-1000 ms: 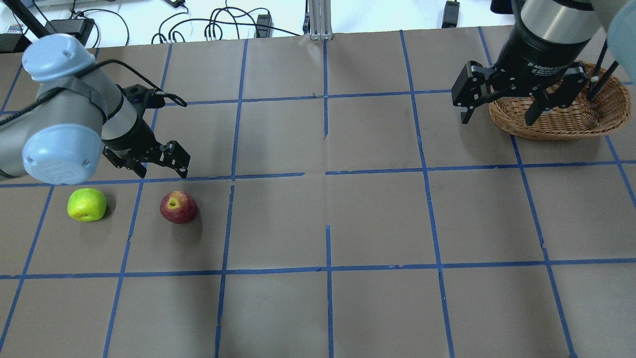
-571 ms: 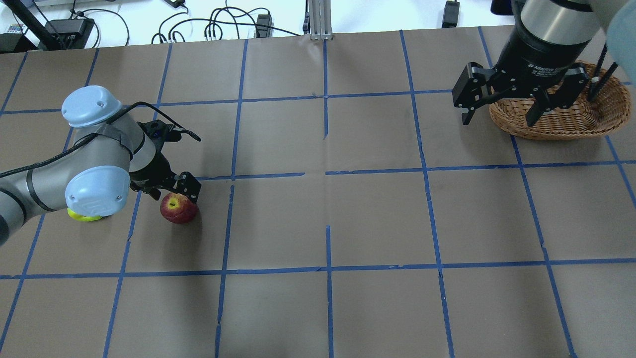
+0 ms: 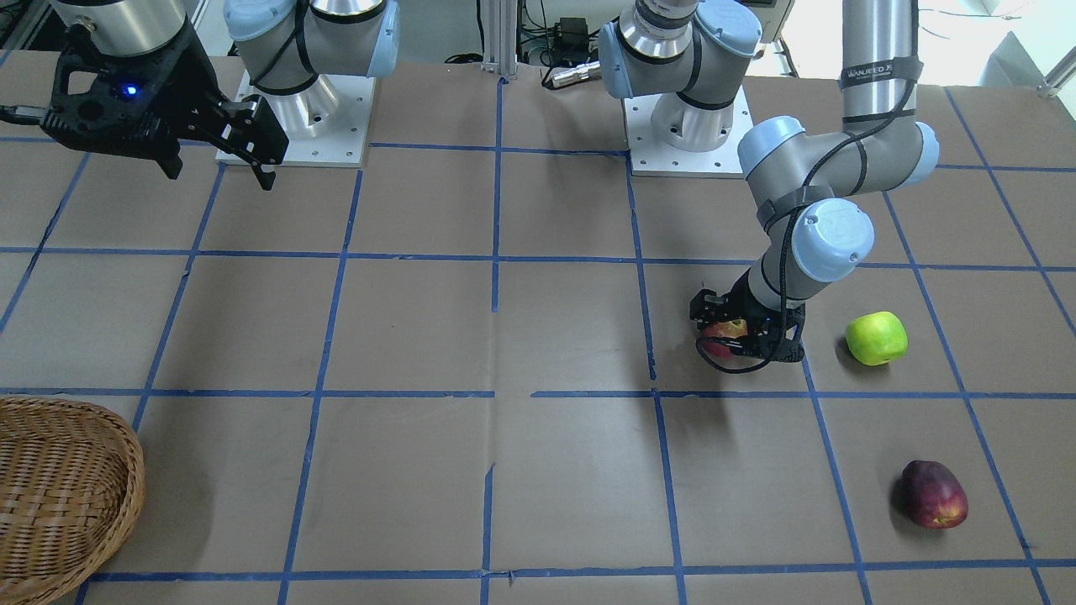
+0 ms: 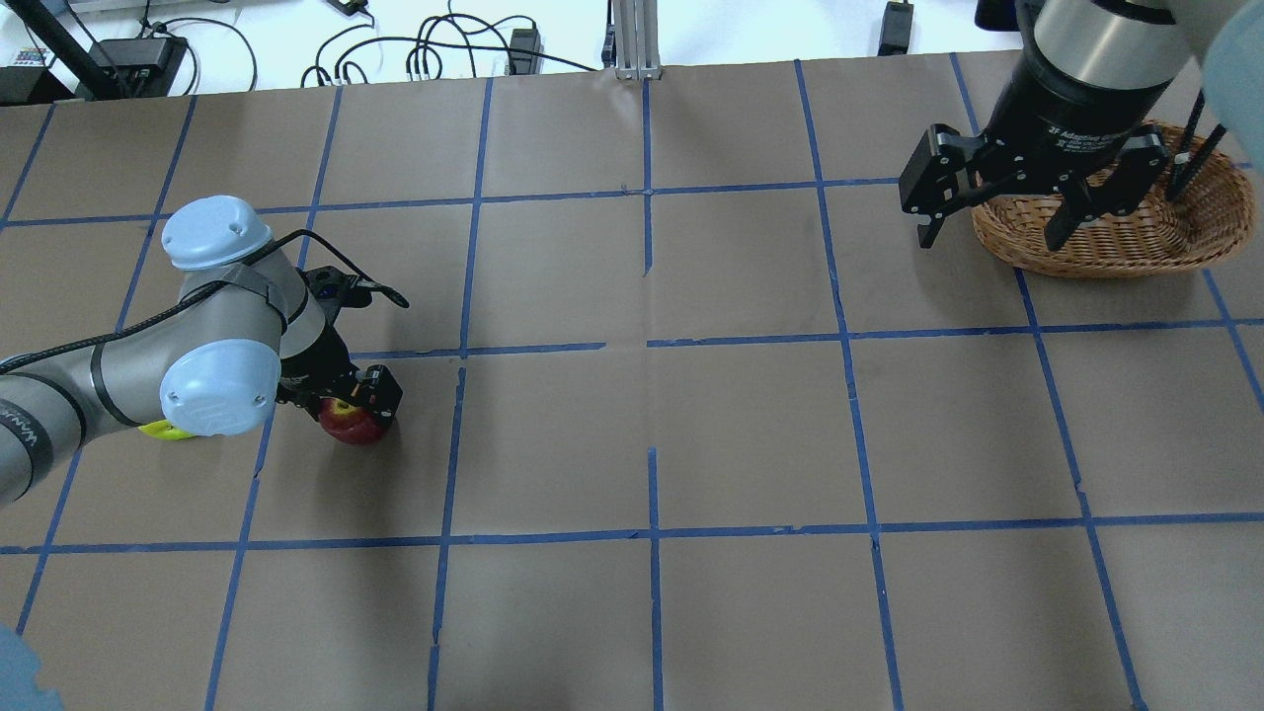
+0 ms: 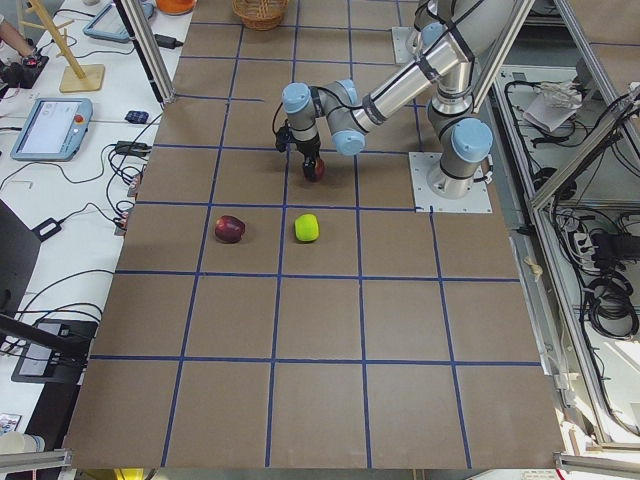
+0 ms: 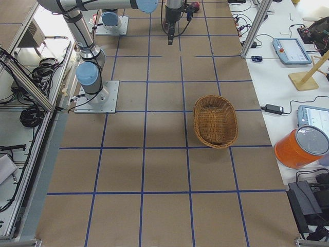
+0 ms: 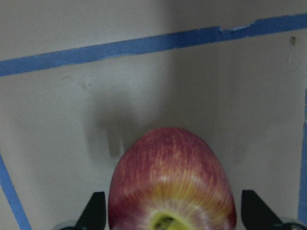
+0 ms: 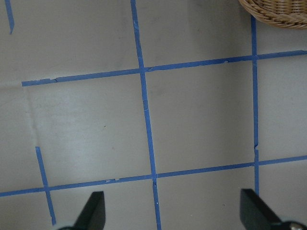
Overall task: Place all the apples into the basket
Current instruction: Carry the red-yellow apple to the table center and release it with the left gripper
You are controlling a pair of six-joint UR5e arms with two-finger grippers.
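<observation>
While my left fingers [image 4: 377, 392] straddle the red apple [image 4: 354, 425], they are spread, one on each side of it. My left wrist camera shows a dark tip just beside each flank of the fruit, and I cannot tell whether either tip touches the skin. The red apple sits on the tabletop [image 4: 750, 434] at about 9 o'clock in the overhead view, its yellow stem hollow turned up toward my wrist.

From overhead, the green apple [image 3: 876, 338] lies at 9 o'clock of the red one, near it but apart, and mostly hidden under my left arm's joint. From across the tabletop it shows whole. In that same view the maroon apple [image 3: 935, 494] lies at 5 o'clock of the green one, well apart from my left fingers. All three apples are on the brown paper, outside the basket [image 4: 1116, 242].

The basket stands at about 2 o'clock in the overhead view, far from the apples. My right fingers [image 4: 930, 202] hang above the tabletop, released and wide apart, grasping nothing. My right wrist camera looks down on blue tape [image 8: 148, 139] lines between the two tips, with the basket's rim at 1 o'clock.
</observation>
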